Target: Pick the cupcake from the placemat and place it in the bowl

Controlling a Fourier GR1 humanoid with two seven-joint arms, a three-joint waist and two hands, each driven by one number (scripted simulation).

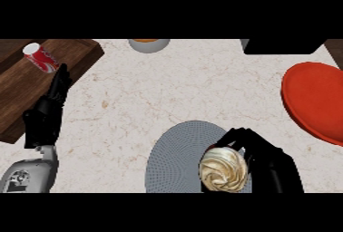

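On the table [167,90], the placemat [178,158] lies near the front edge with the cupcake [223,170] on its right part. A wooden board [26,77] sits far left — a can [41,57] lying on it. The bowl [149,44] stands at the back, the plate [315,102] far right.

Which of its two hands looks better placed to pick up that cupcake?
The right hand. Its fingers already curl round the cupcake on the grey placemat. The left hand rests open far off, by the soda can on the wooden board.
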